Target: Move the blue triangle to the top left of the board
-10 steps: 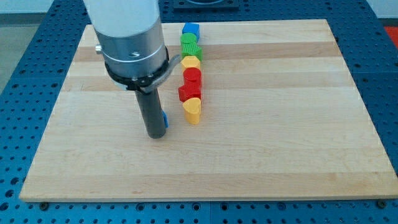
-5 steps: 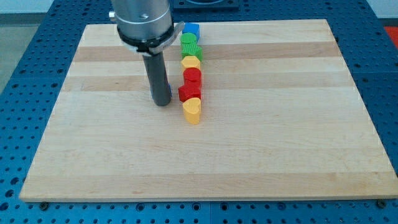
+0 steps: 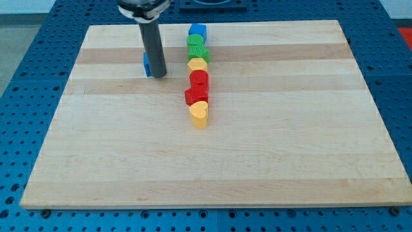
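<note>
The blue triangle shows as a blue sliver at the left edge of my rod, in the upper left part of the wooden board; most of it is hidden behind the rod. My tip touches the board right against the blue block's right side, left of the column of blocks.
A column of blocks runs down the board's upper middle: a blue cube, a green block, a yellow block, a red block, a red block and a yellow heart.
My tip has moved toward the view's top, from the board's middle left to its upper left part. The blue block moved up with it and now shows on the rod's left side.
</note>
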